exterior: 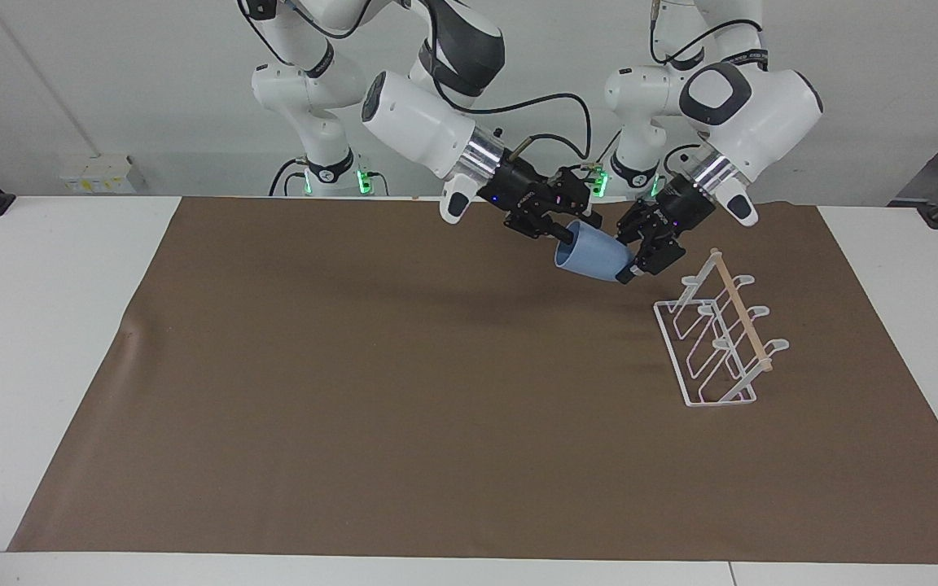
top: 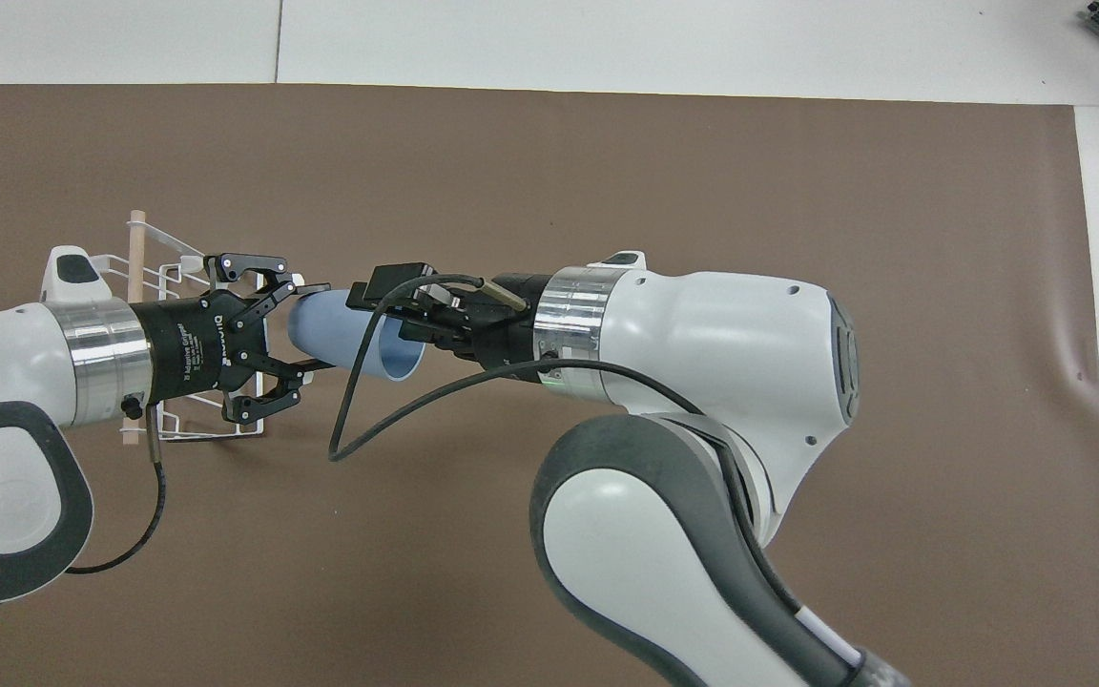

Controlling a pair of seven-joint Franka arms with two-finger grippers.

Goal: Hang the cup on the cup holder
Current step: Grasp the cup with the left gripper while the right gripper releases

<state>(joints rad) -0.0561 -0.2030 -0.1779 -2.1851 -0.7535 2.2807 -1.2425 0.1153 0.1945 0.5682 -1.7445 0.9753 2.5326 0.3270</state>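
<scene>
Both arms are raised over the robots' end of the mat, meeting at the cup [exterior: 593, 255]. Cup held in the air, lying tilted: long axis runs along the table's length, open mouth toward the right arm's end, closed base toward the left arm's end and slightly lower. Light blue, matte, tapered, no handle.

Left claw [exterior: 634, 262] is closed on the base end of the cup, fingertips pressed to its sides. Right claw [exterior: 568, 233] is at the cup's mouth, one finger near the rim; it has let go.

Rack [exterior: 713, 342] stands on the mat toward the left arm's end, about as far from the robots as the cup and apart from it. White wire, rectangular base, slanted loop prongs with rounded tips, pale wooden dowel [exterior: 740, 309] along the top.

Mat [exterior: 404, 407]: plain brown sheet, one wrinkle at the right arm's end. Table [exterior: 46, 325] white, showing around the mat. Wall [exterior: 111, 81] white.
</scene>
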